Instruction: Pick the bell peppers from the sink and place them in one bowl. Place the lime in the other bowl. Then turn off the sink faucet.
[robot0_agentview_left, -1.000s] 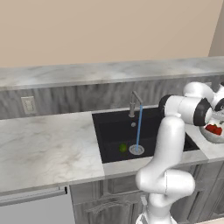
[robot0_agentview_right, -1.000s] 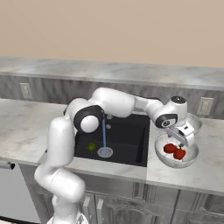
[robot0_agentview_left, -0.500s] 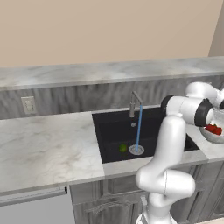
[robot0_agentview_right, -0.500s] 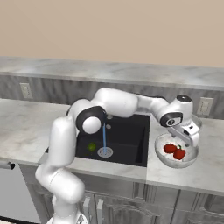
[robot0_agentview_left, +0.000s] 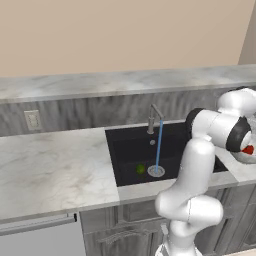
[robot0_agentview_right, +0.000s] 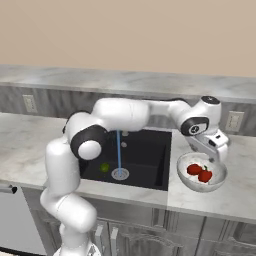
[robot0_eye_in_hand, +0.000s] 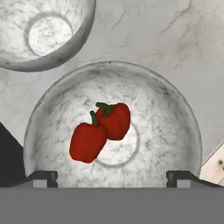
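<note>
Two peppers (robot0_eye_in_hand: 99, 131) lay touching each other at the bottom of the near bowl (robot0_eye_in_hand: 175, 131), on the counter (robot0_agentview_right: 240, 190) just right of the sink (robot0_agentview_right: 145, 165). Gripper (robot0_eye_in_hand: 112, 177) hovered directly above that bowl, fingers spread wide, nothing between them. Second bowl (robot0_eye_in_hand: 65, 48) sat just beside the first, holding nothing. Lime (robot0_agentview_right: 104, 167) was on the sink floor, near the drain (robot0_agentview_right: 119, 173). Faucet (robot0_agentview_left: 154, 117) was running, blue stream hitting the drain. Handle position was too small to read, probably still up.
</note>
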